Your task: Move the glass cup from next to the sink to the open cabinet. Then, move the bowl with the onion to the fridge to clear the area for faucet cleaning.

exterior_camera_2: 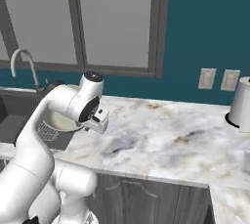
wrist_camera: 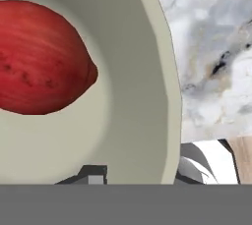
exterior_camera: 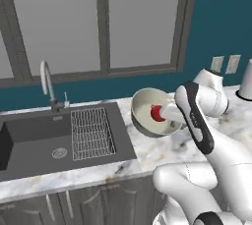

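The cream-beige bowl (exterior_camera: 147, 102) hangs tilted just above the marble counter (exterior_camera: 162, 150), right of the sink (exterior_camera: 34, 138). The red onion (exterior_camera: 157, 113) lies inside it and looms large at the left of the hand view as onion (wrist_camera: 42, 57). My gripper (wrist_camera: 140, 172) is shut on the bowl's rim (wrist_camera: 170, 96), one fingertip (wrist_camera: 93, 175) inside the wall and the other outside. In the right base view my arm hides most of the bowl (exterior_camera_2: 58, 120). The silver faucet (exterior_camera: 47, 79) stands behind the sink. The glass cup, open cabinet and fridge are out of view.
A wire rack (exterior_camera: 91, 133) lies in the sink's right half. A white appliance (exterior_camera_2: 241, 103) stands at the counter's far right under two wall outlets (exterior_camera_2: 207, 78). A window (exterior_camera: 98, 22) spans the wall behind. Bare marble (exterior_camera_2: 161, 135) stretches right of the bowl.
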Controlling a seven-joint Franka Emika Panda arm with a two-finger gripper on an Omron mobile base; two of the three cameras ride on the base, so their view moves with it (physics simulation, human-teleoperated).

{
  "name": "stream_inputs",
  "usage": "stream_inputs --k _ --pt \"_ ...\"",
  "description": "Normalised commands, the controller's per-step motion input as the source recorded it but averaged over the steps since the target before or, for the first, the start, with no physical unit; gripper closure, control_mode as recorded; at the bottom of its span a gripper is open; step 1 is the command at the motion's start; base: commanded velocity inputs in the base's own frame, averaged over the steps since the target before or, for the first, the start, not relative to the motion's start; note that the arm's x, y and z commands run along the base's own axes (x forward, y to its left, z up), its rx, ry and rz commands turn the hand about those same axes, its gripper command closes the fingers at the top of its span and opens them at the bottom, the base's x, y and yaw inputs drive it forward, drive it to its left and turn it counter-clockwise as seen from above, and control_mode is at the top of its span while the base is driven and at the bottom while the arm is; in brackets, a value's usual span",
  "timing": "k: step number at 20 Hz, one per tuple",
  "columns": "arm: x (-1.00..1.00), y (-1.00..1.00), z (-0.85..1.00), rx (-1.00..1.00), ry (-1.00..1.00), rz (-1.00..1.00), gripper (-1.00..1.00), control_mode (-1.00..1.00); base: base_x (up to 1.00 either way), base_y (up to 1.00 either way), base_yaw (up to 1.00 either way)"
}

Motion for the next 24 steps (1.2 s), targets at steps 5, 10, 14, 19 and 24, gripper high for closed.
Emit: stream_inputs --k 5,10,14,19,24 --pt "0.0 0.0 0.0 0.0 0.0 0.0 1.0 1.0 -0.2 0.78 0.78" --pt "0.0 0.0 0.0 0.0 0.0 0.0 1.0 1.0 -0.15 0.65 0.83" --pt "0.0 0.0 0.0 0.0 0.0 0.0 1.0 1.0 -0.12 0.6 0.84" --pt "0.0 0.0 0.0 0.0 0.0 0.0 1.0 1.0 -0.01 0.55 0.84" --pt "0.0 0.0 0.0 0.0 0.0 0.0 1.0 1.0 0.0 0.38 0.89"
